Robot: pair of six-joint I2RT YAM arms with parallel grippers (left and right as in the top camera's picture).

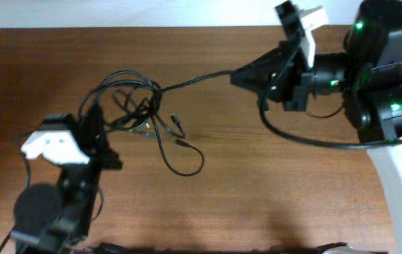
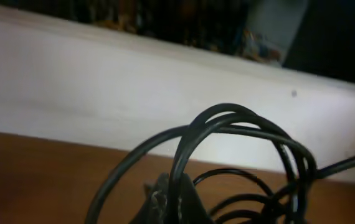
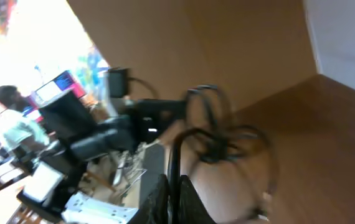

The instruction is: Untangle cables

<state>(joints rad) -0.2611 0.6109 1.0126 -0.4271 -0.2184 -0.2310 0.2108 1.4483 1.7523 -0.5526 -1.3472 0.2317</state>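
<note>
Your right tool (image 1: pixel 238 75), upper middle of the overhead frame, is clamped on one strand of the cables (image 1: pixel 139 106). That strand runs from the tool leftward to the tangle held left of centre above the counter (image 1: pixel 257 183). Your left tool (image 1: pixel 95 120) sits at the tangle's left edge, pinched on looped cords that arch above its fingertips (image 2: pixel 162 205). One loose end curls toward centre frame.

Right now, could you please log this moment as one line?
left fingers: shut on cable tangle | right fingers: shut on strand, stretched from tangle
</note>
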